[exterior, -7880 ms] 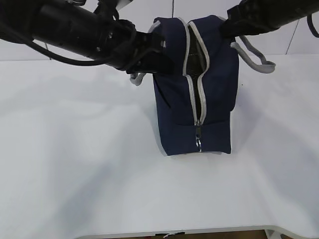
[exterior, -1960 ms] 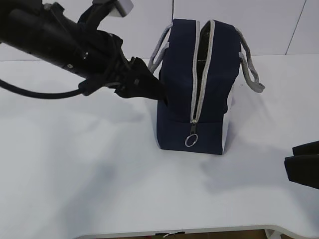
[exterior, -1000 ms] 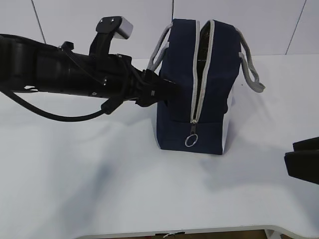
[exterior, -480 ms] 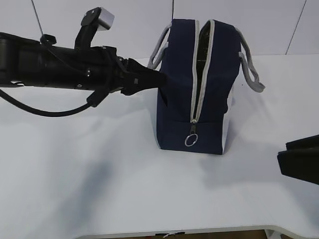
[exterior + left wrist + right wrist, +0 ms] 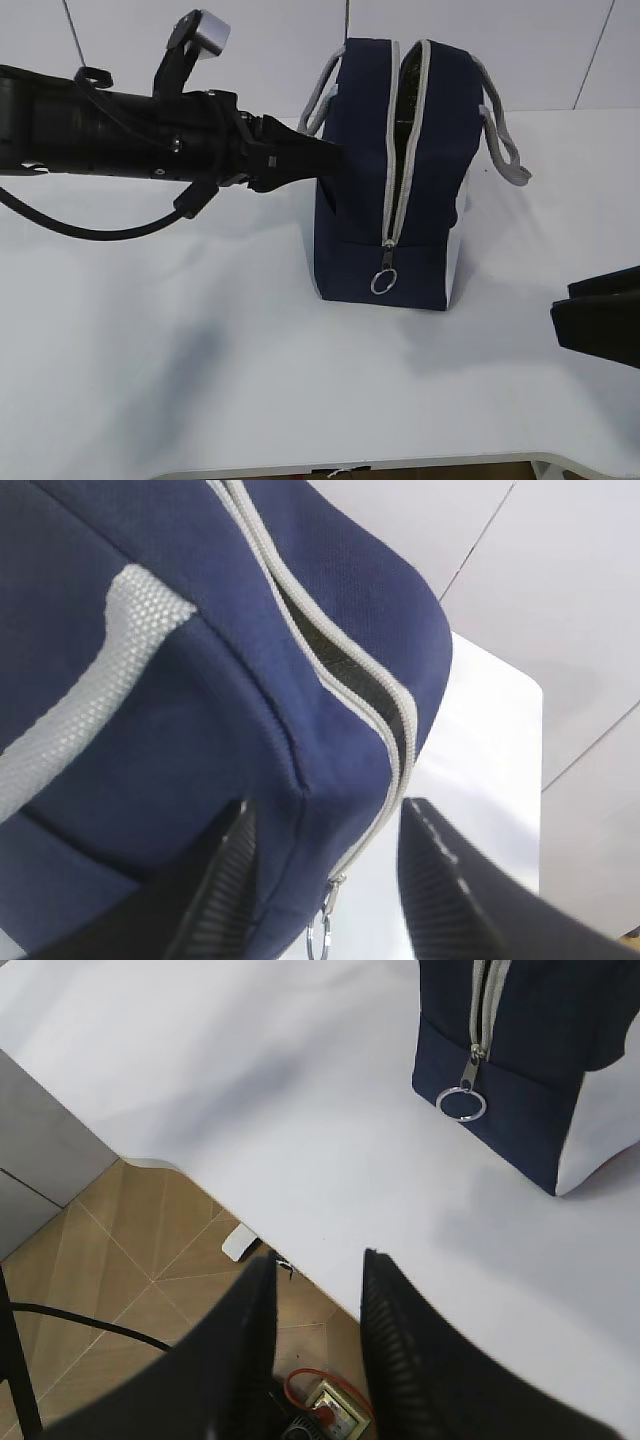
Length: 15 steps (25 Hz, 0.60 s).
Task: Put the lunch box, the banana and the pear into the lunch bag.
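Navy fabric: one lunch bag (image 5: 385,180) is standing upright; two grippers, left (image 5: 325,880) straddling its corner unclenched, right (image 5: 315,1340) parted, empty.

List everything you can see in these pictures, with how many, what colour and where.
lunch bag: one, navy blue with a white lower panel, upright on the table at centre
zipper: one, grey, running over the bag's top and down its near end, partly open
ring pull: one, silver, hanging low on the bag's near end
handles: two, grey webbing, one on each side of the bag
table: one, white, filling most of the view
floor: tan tiles, below the table edge in the right wrist view
left gripper: one, black, jaws astride the bag's upper corner
right gripper: one, black, empty, jaws apart, off the table's edge
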### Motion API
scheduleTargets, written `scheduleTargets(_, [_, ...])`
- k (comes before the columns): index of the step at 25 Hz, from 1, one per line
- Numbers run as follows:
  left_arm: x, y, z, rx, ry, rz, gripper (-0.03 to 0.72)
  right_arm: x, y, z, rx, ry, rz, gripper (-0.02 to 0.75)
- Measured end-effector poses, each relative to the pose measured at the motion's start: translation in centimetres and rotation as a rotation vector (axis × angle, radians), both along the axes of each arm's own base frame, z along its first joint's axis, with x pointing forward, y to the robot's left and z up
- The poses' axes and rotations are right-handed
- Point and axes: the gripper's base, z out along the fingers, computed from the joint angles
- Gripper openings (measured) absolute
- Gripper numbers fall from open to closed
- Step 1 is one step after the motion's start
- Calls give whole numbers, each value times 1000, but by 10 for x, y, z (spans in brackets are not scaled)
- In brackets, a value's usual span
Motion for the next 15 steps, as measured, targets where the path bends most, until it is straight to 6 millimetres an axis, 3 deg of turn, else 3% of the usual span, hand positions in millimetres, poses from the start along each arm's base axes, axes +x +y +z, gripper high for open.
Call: scheduleTargets(15, [3, 1, 0, 20, -4, 32, 347, 6, 0, -3, -15, -9, -4, 262])
